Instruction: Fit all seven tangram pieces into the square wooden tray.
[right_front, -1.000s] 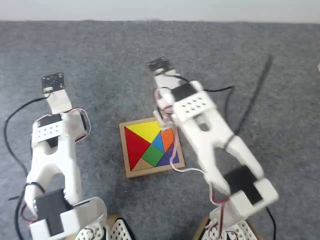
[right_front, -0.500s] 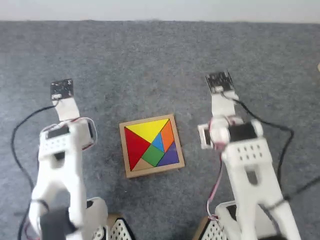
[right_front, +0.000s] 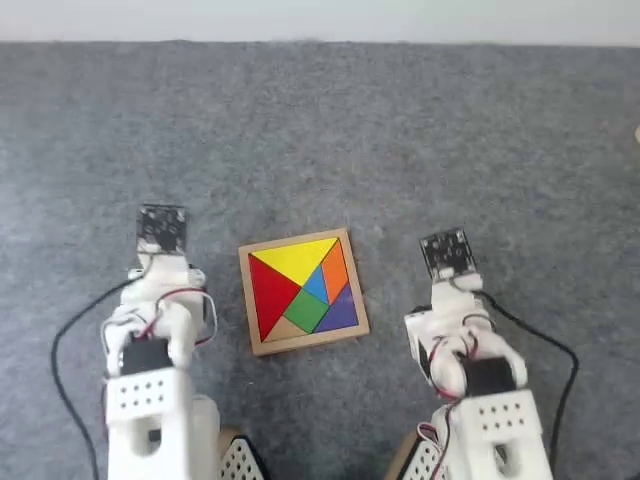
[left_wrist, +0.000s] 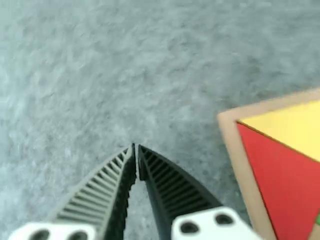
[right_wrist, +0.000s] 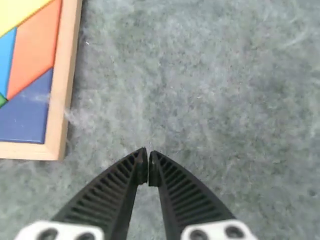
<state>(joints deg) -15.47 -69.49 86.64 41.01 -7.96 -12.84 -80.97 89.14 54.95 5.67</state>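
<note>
The square wooden tray (right_front: 249, 299) lies in the middle of the grey carpet, with yellow, red, orange, blue, green, purple and tan tangram pieces (right_front: 303, 285) lying flat inside it. My left gripper (left_wrist: 136, 148) is shut and empty over bare carpet to the tray's left; a tray corner (left_wrist: 227, 121) with the yellow and red pieces lies beside it. My right gripper (right_wrist: 148, 152) is shut and empty over carpet to the tray's right, near the tray rim (right_wrist: 61, 100) by the orange and blue pieces. Both arms (right_front: 155, 330) (right_front: 460, 345) are drawn back toward the near edge.
Grey carpet (right_front: 400, 140) covers the whole table. Black cables (right_front: 70, 330) trail from each arm near the front edge. The arm bases stand at the near edge on both sides of the tray.
Both arms have pulled back toward their bases. The right arm, which stood over the tray's right side a second ago, has swung away to the right and retracted. The tray has not moved.
</note>
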